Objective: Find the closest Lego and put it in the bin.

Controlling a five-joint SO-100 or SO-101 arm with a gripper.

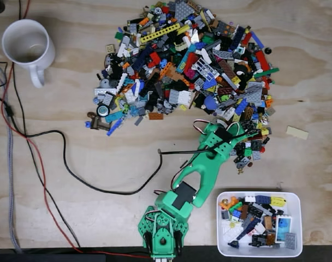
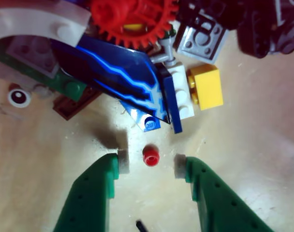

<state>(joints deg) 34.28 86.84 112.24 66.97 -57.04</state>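
Straddling small red Lego stud (image 2: 150,156), jaws spread.

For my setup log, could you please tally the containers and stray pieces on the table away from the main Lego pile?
White mug: 1
White bin: 1
Cream plate piece lying alone at right: 1
Total: 3
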